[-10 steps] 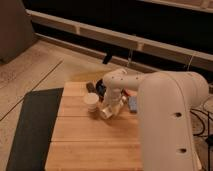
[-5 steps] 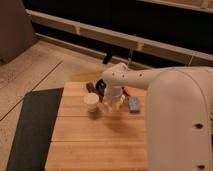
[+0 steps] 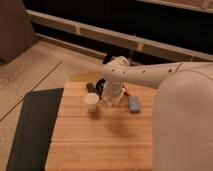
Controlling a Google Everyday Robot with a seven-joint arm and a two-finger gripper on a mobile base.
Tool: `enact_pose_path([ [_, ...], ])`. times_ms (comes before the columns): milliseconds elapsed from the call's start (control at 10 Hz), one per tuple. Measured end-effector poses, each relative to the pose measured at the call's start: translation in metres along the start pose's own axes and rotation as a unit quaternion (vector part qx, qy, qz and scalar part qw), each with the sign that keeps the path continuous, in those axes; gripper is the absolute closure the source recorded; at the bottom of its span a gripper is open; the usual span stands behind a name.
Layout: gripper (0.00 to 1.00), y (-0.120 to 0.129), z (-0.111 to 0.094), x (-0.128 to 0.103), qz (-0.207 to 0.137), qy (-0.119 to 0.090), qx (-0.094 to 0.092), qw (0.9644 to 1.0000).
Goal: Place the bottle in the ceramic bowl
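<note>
My gripper (image 3: 110, 96) hangs from the white arm that reaches in from the right, over the far part of the wooden table (image 3: 95, 145). A pale stubby shape, which looks like the bottle (image 3: 107, 101), sits at the gripper's lower end, just right of the cream cup. The dark glossy ceramic bowl (image 3: 94, 87) lies at the table's far edge, just left of and behind the gripper, and the wrist hides part of it.
A round cream cup (image 3: 92, 102) stands upright just left of the gripper. A small grey-blue block (image 3: 134, 104) lies to its right. A dark mat (image 3: 32, 130) lies on the floor left of the table. My white arm fills the right side.
The gripper has risen beside the cup. The cup and the block have not moved.
</note>
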Motion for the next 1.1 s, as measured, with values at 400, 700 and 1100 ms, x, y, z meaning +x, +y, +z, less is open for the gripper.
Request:
enact_pose_path([
  [400, 1.0, 0.069, -0.018, -0.031, -0.143, -0.053, -0.044, 0.9874],
  [700, 1.0, 0.067, -0.013, -0.044, -0.162, -0.057, -0.05, 0.9839],
  [1100, 1.0, 0.033, 0.013, -0.073, -0.166, -0.06, -0.038, 0.9836],
])
